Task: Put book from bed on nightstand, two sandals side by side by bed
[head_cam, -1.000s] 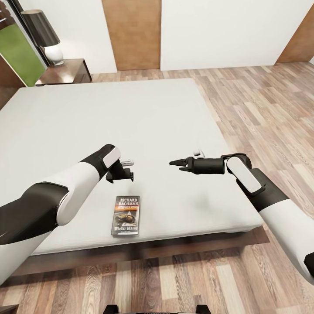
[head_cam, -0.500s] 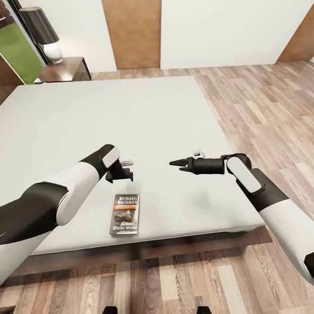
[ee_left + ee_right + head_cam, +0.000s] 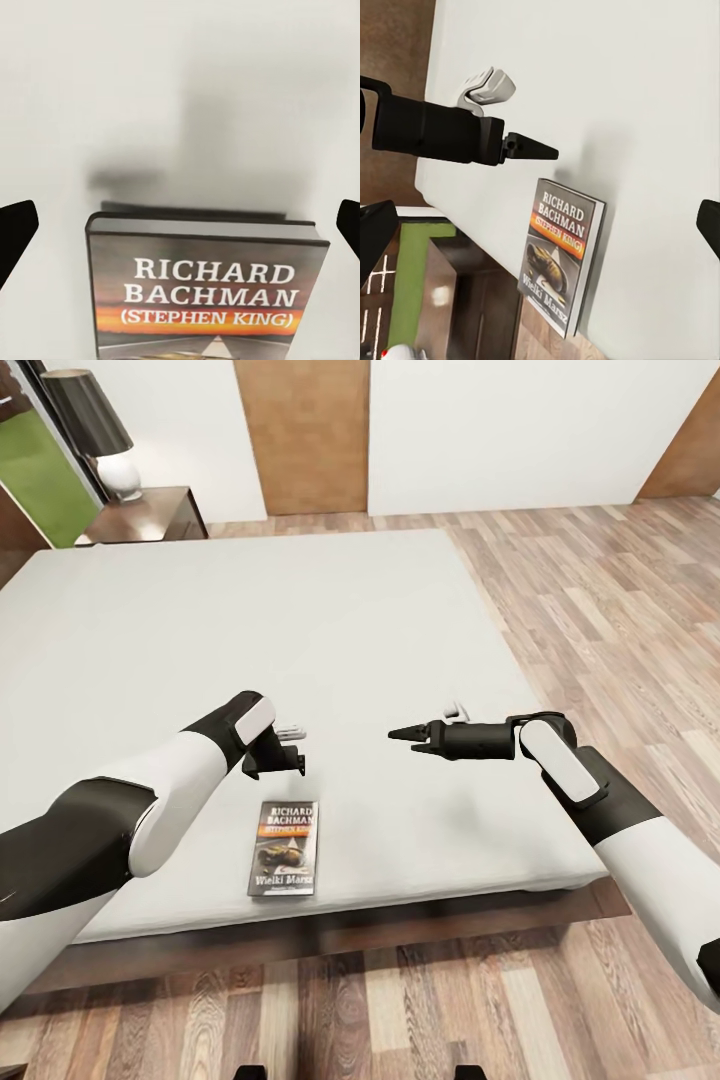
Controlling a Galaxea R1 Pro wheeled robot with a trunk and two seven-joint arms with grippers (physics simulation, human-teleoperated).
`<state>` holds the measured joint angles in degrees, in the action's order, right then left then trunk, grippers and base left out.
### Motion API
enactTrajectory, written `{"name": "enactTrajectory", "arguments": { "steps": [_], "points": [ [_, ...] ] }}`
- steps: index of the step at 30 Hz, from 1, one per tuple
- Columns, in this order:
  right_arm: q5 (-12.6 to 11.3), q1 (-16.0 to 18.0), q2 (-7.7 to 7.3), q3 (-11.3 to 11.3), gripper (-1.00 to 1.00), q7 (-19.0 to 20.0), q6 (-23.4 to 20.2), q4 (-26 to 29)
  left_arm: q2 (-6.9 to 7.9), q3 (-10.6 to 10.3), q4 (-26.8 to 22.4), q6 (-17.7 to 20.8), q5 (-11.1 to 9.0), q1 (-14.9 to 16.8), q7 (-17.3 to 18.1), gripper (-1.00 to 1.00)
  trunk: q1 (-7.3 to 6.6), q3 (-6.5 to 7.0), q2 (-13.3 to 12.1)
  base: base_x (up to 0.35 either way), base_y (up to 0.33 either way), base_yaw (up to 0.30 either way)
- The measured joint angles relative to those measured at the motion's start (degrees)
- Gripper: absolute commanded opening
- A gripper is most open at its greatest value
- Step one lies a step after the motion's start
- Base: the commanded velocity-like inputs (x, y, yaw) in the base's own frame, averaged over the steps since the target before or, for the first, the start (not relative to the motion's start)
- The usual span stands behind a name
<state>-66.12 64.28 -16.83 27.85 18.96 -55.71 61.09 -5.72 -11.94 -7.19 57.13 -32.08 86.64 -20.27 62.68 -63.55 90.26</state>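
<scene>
- The book [image 3: 285, 849] lies flat, cover up, on the bed [image 3: 300, 630], close to the mattress's near edge and parallel to it in its short side.
- It looks a fairly thick hardcover: stiff, with a glossy cover that may slide on the fingers.
- Lying flush on a soft mattress, it offers no gap beneath; pressing one finger into the mattress beside a long edge should let the fingers close across the width.
- A pinch across the two long edges, near the middle, seems safest; a hold at a corner would likely let the book droop or swing.
- The left gripper [image 3: 285, 750] hovers just beyond the book's top edge, fingers spread wide and empty; in the left wrist view the dark fingertips [image 3: 15, 236] stand at either side, well apart, with the book's top edge between them.
- The right gripper [image 3: 408, 736] hangs over bare mattress, apart from the book, empty; the right wrist view shows its tips spread wide, so it is released.
- A nightstand [image 3: 150, 515] with a lamp [image 3: 100, 430] stands at the far corner of the bed, well away from the book.
</scene>
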Motion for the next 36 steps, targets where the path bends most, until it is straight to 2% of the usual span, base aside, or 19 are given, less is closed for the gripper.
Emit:
{"name": "enactTrajectory", "arguments": {
  "steps": [2, 17, 36],
  "points": [
    [0.00, 0.00, 0.00, 0.00, 1.00, 0.00, 0.00, 0.00, 0.00, 0.00, 0.02, 0.00, 0.00, 0.00, 0.00, 1.00, 0.44, -0.36, 0.80, 0.000, 0.000, 0.000],
    [-0.03, 0.00, 0.08, 0.00, 1.00, 0.00, 0.00, 0.00, 0.00, -0.08, 0.33, 0.05, 0.00, 0.00, -0.01, 1.00, 0.44, -0.36, 0.82, 0.000, 0.000, 0.000],
    [0.00, 0.00, 0.09, 0.00, 1.00, 0.00, 0.00, 0.00, 0.00, -0.08, 0.40, 0.08, 0.00, 0.00, -0.01, 1.00, 4.61, -3.77, 8.42, 0.000, 0.000, 0.000]
  ]
}}
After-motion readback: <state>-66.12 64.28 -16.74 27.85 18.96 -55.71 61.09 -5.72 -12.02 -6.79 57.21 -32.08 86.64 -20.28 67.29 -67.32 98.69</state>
